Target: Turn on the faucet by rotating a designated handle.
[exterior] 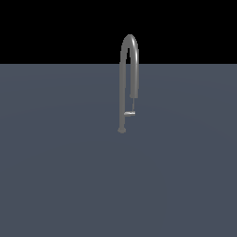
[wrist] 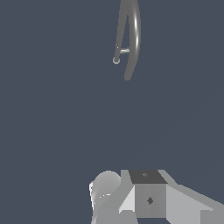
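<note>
Faucet stands alone on the flat grey floor, a tall inverted-U pipe w/ its base at about 6 o'clock of the arch and the spout tip hanging down on the exterior view's right leg. The handle is the tiny pale stub sticking out sideways from the upright pipe, low down, just above the base and right under the spout tip; in the wrist view it shows as a short light bar bridging the two pipe legs. The arm isn't in the exterior view at all; the wrist view shows only part of the gripper body, fingers not visible, so can't tell if it's wide or narrow. It's well apart from the faucet, nothing held. Step in hand, I judge: approach. To do it well: aim for the stub's free end, not the pipe, come in low under the spout tip w/o clipping it, then push the stub sideways around the pipe axis. Stub is small, so misalignment likely means slipping off or hitting the spout.
</note>
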Controlling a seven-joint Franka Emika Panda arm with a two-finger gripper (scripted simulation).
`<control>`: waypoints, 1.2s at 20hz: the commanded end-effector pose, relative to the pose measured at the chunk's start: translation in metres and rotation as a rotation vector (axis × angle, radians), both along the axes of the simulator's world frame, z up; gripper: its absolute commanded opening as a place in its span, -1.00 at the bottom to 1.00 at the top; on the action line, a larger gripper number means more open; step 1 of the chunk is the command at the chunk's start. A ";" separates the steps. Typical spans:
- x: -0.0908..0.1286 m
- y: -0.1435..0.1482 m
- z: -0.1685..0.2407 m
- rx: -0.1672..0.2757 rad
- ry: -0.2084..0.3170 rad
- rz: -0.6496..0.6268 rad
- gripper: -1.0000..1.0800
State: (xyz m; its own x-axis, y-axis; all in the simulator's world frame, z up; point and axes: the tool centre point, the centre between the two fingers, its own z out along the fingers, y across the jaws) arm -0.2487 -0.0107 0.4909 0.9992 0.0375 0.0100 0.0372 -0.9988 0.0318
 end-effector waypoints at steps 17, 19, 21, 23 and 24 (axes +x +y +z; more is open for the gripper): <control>0.000 0.000 0.055 0.160 -0.114 -0.026 -1.00; -0.001 -0.002 0.068 0.206 -0.139 -0.034 -1.00; -0.001 -0.005 0.083 0.259 -0.163 -0.042 -1.00; -0.002 -0.010 0.097 0.316 -0.185 -0.050 -1.00; -0.002 -0.012 0.104 0.344 -0.194 -0.055 -1.00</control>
